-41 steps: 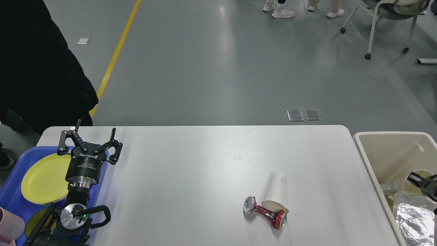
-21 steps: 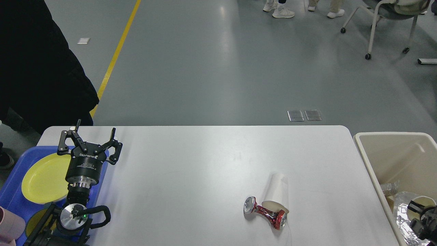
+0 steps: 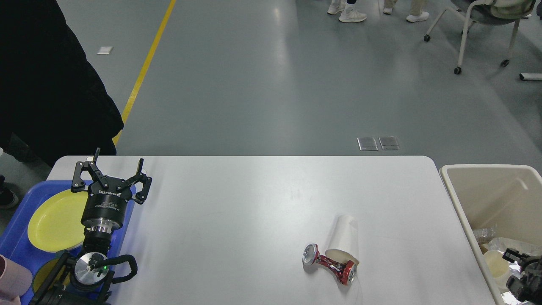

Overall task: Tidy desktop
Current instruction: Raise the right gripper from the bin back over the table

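The white desktop (image 3: 237,203) carries a crushed red can (image 3: 328,263) near its front right, with a white paper cup (image 3: 346,235) lying on its side and touching it. My left gripper (image 3: 111,174) hangs open and empty over the desktop's left edge, beside the blue tray (image 3: 12,241). At the far right my right gripper (image 3: 511,270) sits low inside the beige bin (image 3: 461,199), its fingers apart with nothing between them. A pale paper cup (image 3: 495,262) lies in the bin just to its left.
The blue tray holds a yellow plate (image 3: 55,220), and a pink cup (image 3: 12,279) stands at its front corner. Crumpled foil and clear plastic lie in the bin. A person in black stands at the far left; chairs and feet are far back.
My right gripper has dropped lower into the bin and let go of the pale cup, which now lies on the trash. The left arm has stayed still.
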{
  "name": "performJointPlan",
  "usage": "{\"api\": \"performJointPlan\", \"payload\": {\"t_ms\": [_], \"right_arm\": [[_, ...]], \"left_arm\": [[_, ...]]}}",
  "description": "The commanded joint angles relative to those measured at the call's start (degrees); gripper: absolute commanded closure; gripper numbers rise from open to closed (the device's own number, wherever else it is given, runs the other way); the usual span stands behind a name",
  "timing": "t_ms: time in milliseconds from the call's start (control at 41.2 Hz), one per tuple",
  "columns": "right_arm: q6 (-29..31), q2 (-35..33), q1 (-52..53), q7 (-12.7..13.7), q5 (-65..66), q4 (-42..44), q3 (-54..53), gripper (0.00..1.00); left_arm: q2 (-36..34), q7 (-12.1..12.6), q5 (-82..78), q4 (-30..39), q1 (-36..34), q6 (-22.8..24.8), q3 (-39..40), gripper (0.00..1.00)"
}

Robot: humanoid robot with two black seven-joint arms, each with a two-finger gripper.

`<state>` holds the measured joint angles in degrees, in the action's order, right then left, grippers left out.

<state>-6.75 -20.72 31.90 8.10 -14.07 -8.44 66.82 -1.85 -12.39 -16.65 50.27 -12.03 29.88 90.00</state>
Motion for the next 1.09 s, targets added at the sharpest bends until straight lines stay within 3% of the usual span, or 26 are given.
{"api": "performJointPlan", "payload": {"t_ms": [0,267,485,849,946,1067], "right_arm": [[1.0,-1.1,4.0,-0.1,0.0,-3.6,0.1,0.00],[7.4,-6.7,25.4,-0.3,5.1,-22.9,2.7,0.00],[19.6,-6.6,51.9,-0.2,13.5,-41.8,6.5,0.00],[46.8,3.6,80.0,0.1,12.8,-56.2,7.6,0.00],[50.4,7.5,88.0,0.1,12.7,-65.4,7.5,0.00],[50.3,9.4,95.7,0.1,12.5,-74.8,6.1,0.00]], "left_arm": [[0.0,0.0,0.0,0.0,0.0,0.0,0.0,0.04],[0.0,0.1,-0.1,0.0,0.0,0.0,0.0,0.04],[0.0,0.1,-0.1,0.0,0.0,0.0,0.0,0.04],[0.0,0.1,-0.1,0.0,0.0,0.0,0.0,0.04],[0.0,0.1,0.0,0.0,0.0,0.0,0.0,0.04],[0.0,0.0,0.0,0.0,0.1,0.0,0.0,0.04]]}}
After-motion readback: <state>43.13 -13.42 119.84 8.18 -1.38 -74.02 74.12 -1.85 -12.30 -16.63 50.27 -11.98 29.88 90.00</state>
